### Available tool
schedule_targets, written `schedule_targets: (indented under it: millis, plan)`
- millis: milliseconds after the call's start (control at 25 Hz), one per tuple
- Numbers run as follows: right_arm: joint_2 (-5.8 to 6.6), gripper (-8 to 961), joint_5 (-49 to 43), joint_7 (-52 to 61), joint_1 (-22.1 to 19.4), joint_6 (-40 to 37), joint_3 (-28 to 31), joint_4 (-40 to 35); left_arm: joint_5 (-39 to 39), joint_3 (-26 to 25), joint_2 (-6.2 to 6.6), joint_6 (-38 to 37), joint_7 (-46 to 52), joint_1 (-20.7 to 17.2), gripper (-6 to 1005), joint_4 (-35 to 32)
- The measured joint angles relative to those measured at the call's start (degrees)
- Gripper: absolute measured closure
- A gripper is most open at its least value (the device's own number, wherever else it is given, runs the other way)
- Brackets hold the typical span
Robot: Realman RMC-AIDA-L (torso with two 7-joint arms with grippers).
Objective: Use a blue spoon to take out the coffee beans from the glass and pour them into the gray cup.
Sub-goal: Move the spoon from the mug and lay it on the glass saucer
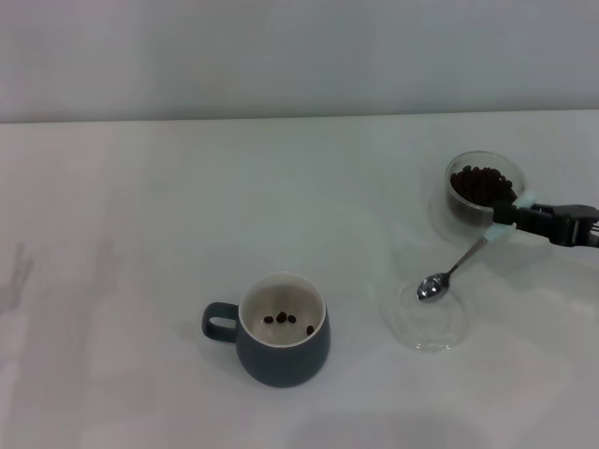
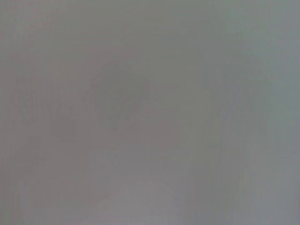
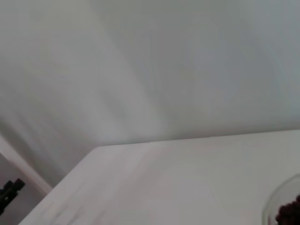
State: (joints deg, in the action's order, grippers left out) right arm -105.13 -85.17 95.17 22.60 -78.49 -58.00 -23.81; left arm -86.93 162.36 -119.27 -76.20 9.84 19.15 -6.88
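Note:
The gray cup (image 1: 281, 341) stands near the table's front middle, its handle to the left, with four coffee beans (image 1: 285, 320) in its cream inside. At the far right the glass (image 1: 485, 187) holds a heap of coffee beans (image 1: 481, 183); its rim and some beans (image 3: 289, 212) also show in the right wrist view. My right gripper (image 1: 510, 218) reaches in from the right edge, just in front of the glass, shut on the handle end of the blue spoon (image 1: 456, 268). The spoon slants down to the left. Its shiny bowl looks empty, over a flat clear dish. The left gripper is out of view.
A flat clear glass dish (image 1: 432, 329) lies right of the gray cup, under the spoon's bowl. The white table (image 1: 140, 215) runs back to a pale wall. The left wrist view shows only a plain grey surface.

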Motion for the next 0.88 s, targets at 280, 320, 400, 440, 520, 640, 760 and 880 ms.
schedule_targets:
  millis: [280,320,400,440,520,640,760,880]
  plan:
    - [-0.57,806,-0.7,0.1,-0.4,0.9,-0.5,2.1,0.3,0.3,0.00,0.0,0.0,0.2,113,-0.1]
    - [-0.57,806,-0.7,0.1,-0.4,0.9,-0.5,2.1,0.3,0.4,0.00,0.0,0.0,0.3,113,-0.1]
    - [-0.65,806,-0.8,0.1,0.0,1.4,-0.5,3.3,0.3,0.4,0.00,0.0,0.0,0.3,113,-0.2]
    - [-0.73,806,-0.8,0.1,0.1,1.5,-0.5,3.9,0.3,0.4,0.00,0.0,0.0,0.3,114,-0.2]
    - [-0.95,806,-0.8,0.4,0.3,1.6,-0.5,4.4,0.3,0.4,0.00,0.0,0.0,0.3,114,-0.2]
    - [-1.20,806,-0.9,2.1,0.4,1.9,-0.5,4.4,0.3,0.4,0.00,0.0,0.0,0.3,114,-0.2]
    - [-1.28,806,-1.4,4.1,0.4,2.4,-0.5,4.4,0.3,0.4,0.00,0.0,0.0,0.4,113,-0.2]
    - [-1.33,805,-1.5,7.4,0.4,3.7,-0.5,4.5,0.3,0.4,0.00,0.0,0.0,0.4,113,-0.2]
